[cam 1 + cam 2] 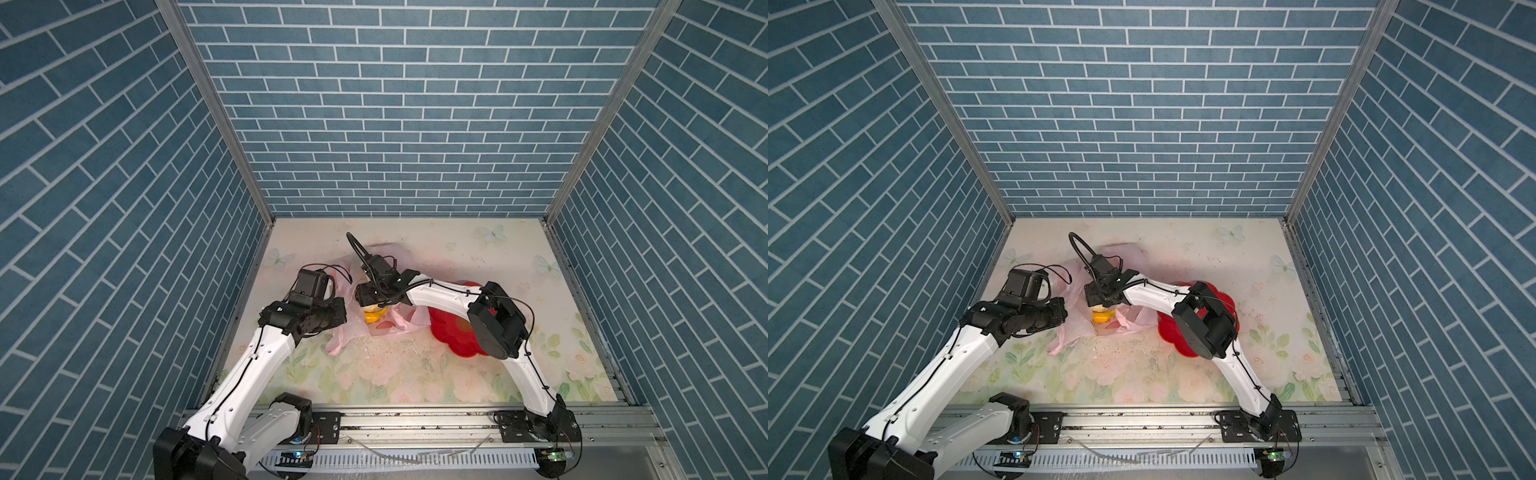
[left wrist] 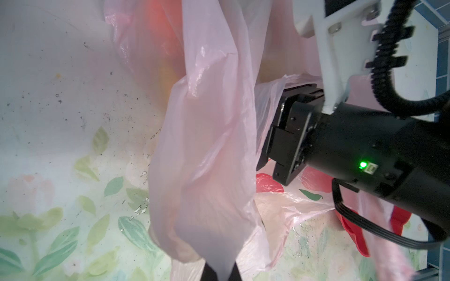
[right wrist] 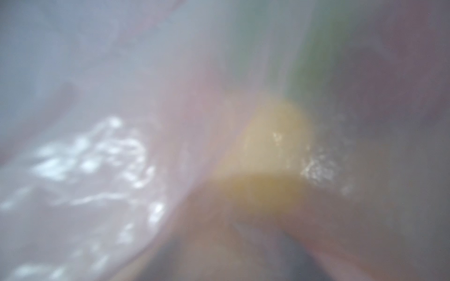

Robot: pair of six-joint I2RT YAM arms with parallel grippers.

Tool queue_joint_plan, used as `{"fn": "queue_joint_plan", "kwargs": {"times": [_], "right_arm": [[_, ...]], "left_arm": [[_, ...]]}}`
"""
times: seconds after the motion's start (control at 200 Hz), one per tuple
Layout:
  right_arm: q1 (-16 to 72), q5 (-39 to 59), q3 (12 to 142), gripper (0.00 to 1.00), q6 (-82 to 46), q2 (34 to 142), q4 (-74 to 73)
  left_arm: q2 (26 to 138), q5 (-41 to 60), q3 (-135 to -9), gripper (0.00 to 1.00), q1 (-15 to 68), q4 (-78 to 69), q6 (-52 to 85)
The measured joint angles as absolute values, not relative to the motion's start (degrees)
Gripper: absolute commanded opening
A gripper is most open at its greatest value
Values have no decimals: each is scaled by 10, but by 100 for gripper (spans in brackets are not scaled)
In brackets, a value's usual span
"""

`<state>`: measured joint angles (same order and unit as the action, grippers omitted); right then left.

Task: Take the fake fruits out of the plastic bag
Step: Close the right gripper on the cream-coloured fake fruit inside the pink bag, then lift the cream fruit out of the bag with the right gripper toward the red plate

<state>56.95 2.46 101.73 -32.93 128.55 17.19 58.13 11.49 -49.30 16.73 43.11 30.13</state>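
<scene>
The pale-pink plastic bag (image 1: 399,326) (image 1: 1136,320) lies crumpled left of the table's middle. My left gripper (image 2: 220,272) is shut on a fold of its film (image 2: 209,146) and holds it up. My right gripper (image 1: 370,297) reaches down into the bag's mouth, its fingers hidden by film. Just under it, in both top views, sit an orange-yellow fake fruit (image 1: 372,317) (image 1: 1100,318) and a cream one (image 1: 371,308). Film covers the right wrist view, where only a blurred yellow fruit (image 3: 272,146) shows. A reddish shape (image 2: 155,36) shows through the film in the left wrist view.
A red flower-shaped dish (image 1: 453,336) (image 1: 1177,338) sits right of the bag, partly under my right arm's elbow. Blue brick walls close in the floral table (image 1: 415,374) on three sides, with a metal rail (image 1: 415,419) along the front.
</scene>
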Motion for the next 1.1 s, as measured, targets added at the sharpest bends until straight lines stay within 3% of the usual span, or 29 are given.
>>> {"fn": "queue_joint_plan", "kwargs": {"times": [0.735,1.1], "right_arm": [[594,29,930,38,-298,1153,225],[598,22,905,37,-279,1019,275]], "left_arm": [[571,127,-525,0,165,449,296],[570,132,-525,4,165,443,297]]}}
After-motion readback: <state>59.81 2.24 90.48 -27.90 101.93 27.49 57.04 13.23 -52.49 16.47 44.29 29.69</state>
